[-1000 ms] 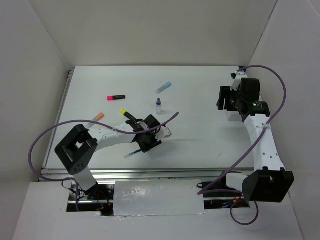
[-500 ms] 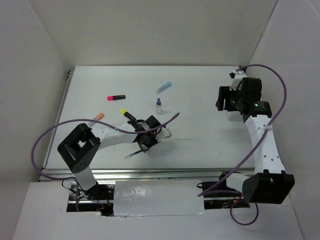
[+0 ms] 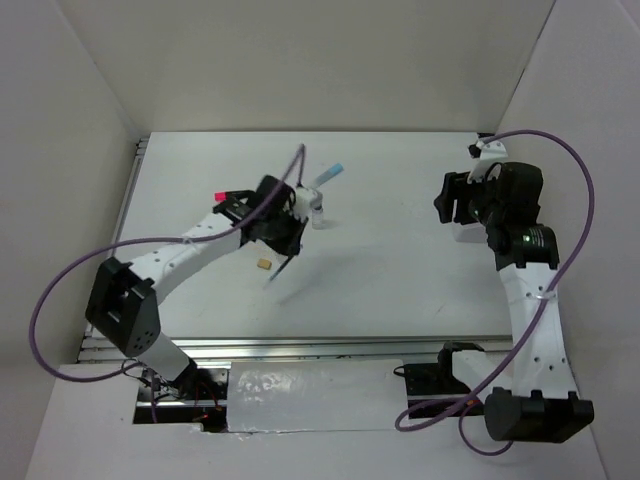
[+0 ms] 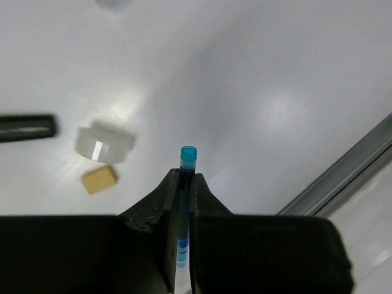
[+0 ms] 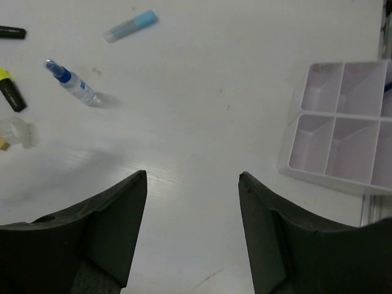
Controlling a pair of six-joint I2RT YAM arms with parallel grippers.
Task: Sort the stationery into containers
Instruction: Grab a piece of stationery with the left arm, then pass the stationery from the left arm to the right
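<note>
The blue pen point(image 4: 187, 156) is clamped between the fingers of the left gripper point(image 4: 185, 177) and is held up over the table point(image 3: 400, 280). It is not yet put in the tray point(image 5: 318, 177), which is well apart at 3 o'clock, near the right gripper point(image 5: 192, 177), whose fingers are spread with nothing between. Left out on the table are the eraser point(image 3: 263, 265) at the pen's 9 o'clock, the pink highlighter point(image 3: 231, 193), the yellow highlighter point(image 5: 9, 89), the small bottle point(image 5: 73, 84) and the blue-capped tube point(image 3: 328, 175). Most of the sorting is judged undone.
</note>
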